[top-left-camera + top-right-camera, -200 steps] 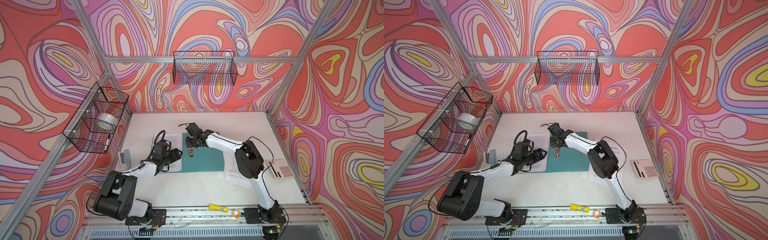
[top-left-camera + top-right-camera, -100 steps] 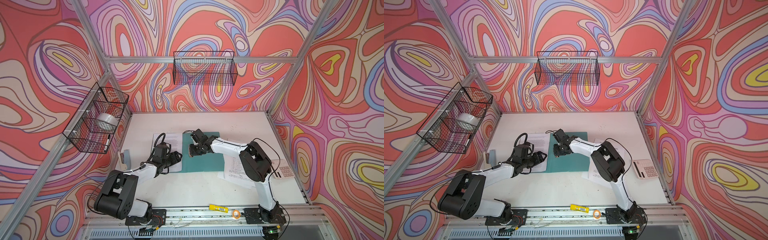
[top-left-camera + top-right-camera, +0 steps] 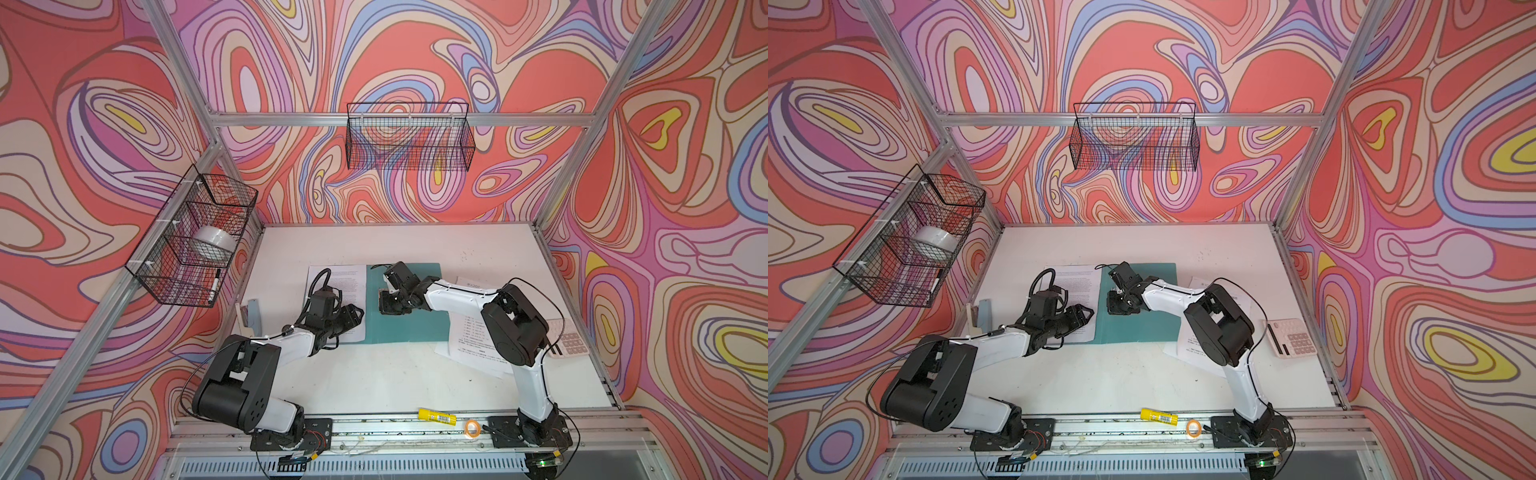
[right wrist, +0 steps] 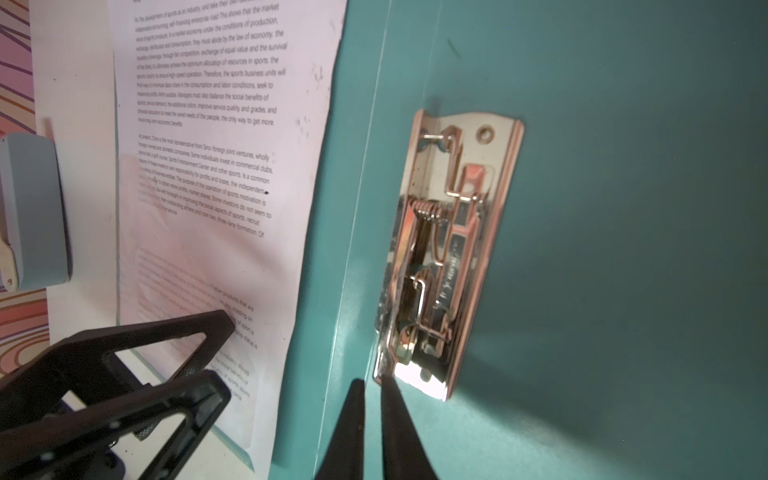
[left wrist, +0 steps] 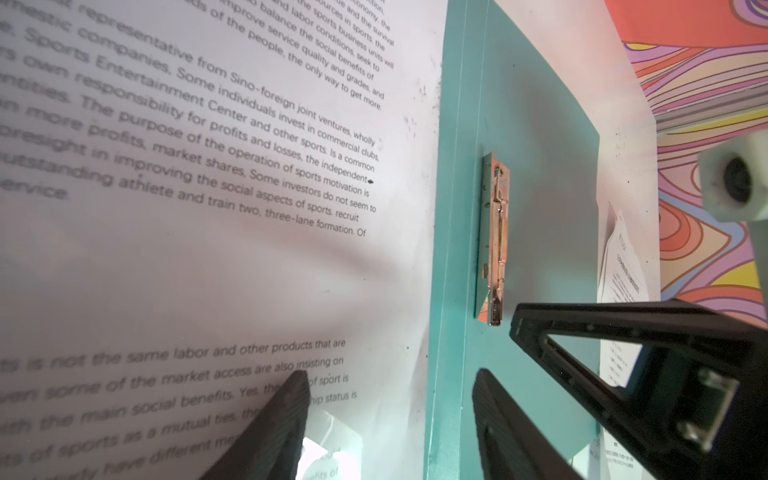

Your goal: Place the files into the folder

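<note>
Both top views showed the thin teal-green card folder (image 3: 415,328) lying open at the centre of the white tabletop (image 3: 374,374), a white printed paper sheet (image 3: 345,282) on its left leaf. Left wrist: the left gripper (image 5: 390,382) had jaws spread, straddling that sheet's edge. Right wrist: the right gripper (image 4: 372,384) had jaws pressed nearly together at the end of the shiny metal clip (image 4: 449,249). Raising its lever fully before sliding paper under seemed wise.

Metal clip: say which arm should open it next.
Right. The right gripper, closed, has its tips at one end of the clip in the folder. The left gripper stands open at the edge of the sheet, probably better for sliding it.
</note>
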`<action>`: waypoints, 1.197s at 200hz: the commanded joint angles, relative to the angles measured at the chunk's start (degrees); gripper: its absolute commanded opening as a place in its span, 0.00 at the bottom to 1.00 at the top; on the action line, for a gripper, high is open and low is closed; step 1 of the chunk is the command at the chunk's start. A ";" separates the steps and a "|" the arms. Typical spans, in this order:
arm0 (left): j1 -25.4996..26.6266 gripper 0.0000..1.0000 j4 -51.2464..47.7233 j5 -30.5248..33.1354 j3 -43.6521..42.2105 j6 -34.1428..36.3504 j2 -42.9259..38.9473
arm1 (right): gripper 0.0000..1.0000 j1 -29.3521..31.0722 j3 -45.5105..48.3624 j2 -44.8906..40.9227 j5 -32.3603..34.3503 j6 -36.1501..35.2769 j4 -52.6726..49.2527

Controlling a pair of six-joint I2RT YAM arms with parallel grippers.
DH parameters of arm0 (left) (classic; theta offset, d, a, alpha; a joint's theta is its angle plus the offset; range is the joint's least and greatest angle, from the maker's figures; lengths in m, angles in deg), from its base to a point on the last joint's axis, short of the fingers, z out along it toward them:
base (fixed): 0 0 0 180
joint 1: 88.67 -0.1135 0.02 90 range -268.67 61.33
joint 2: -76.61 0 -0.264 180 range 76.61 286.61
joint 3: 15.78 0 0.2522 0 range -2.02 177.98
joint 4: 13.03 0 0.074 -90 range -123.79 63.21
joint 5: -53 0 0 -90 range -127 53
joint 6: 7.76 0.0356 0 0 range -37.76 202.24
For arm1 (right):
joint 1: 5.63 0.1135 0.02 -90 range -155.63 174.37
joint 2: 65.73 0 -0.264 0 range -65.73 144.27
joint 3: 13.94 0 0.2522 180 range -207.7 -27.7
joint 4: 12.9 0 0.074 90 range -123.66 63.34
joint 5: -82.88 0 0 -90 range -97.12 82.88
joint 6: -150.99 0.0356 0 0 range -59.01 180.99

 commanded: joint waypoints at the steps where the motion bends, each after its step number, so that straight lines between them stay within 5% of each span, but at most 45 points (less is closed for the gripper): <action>1: 0.07 0.63 -1.83 0.23 -1.54 -0.68 0.67 | 0.10 -0.08 0.49 -0.59 0.33 0.82 0.48; 239: 0.05 0.60 -3.77 1.27 -2.94 0.38 -2.18 | 0.12 -0.07 1.98 1.72 1.09 2.89 2.36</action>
